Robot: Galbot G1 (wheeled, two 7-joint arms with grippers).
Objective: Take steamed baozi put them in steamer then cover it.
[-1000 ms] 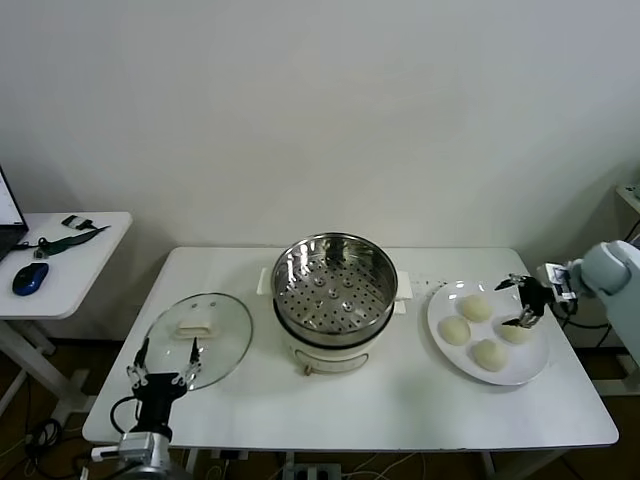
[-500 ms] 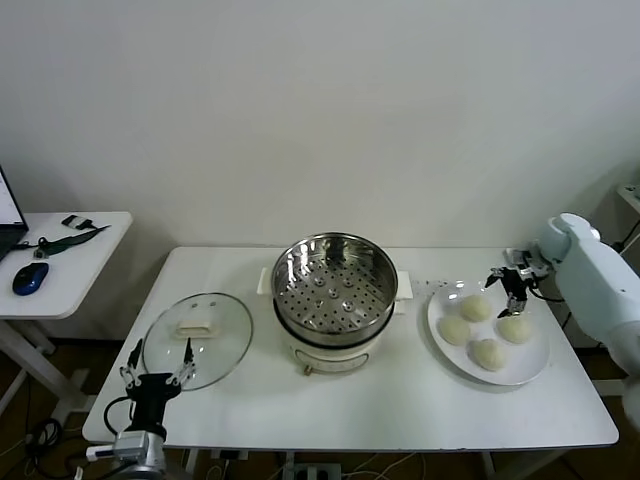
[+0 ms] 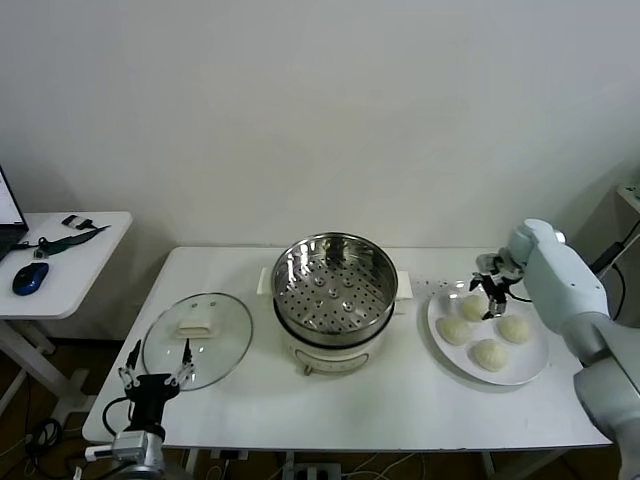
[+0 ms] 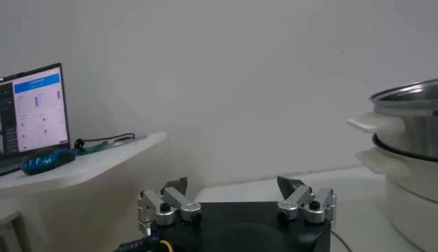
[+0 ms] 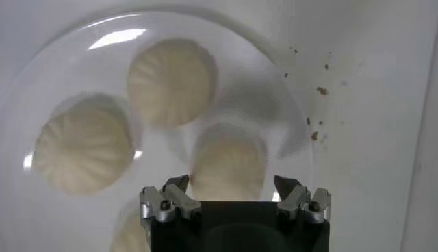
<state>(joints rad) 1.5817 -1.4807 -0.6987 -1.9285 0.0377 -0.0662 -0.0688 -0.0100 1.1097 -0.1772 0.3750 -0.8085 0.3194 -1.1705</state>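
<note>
Several cream-white baozi (image 3: 454,329) lie on a white plate (image 3: 535,352) at the table's right. The steel steamer (image 3: 335,290) stands empty at the middle on its white base. The glass cover (image 3: 215,350) with its white handle (image 3: 193,323) lies flat to its left. My right gripper (image 3: 490,290) is open just above the farthest baozi (image 3: 472,307). In the right wrist view that baozi (image 5: 229,161) sits between the open jaws of the gripper (image 5: 233,181), untouched. My left gripper (image 3: 155,378) is open and empty at the table's front left edge, near the cover.
A side table (image 3: 70,265) at the far left holds a blue mouse (image 3: 30,277) and a laptop (image 4: 34,116). The left wrist view shows the steamer's side (image 4: 410,130) off to one side. Crumbs (image 5: 318,89) lie on the table beside the plate (image 5: 274,103).
My right gripper has moved left from the plate's right side to above the farthest baozi. The left gripper has shifted slightly and stays open.
</note>
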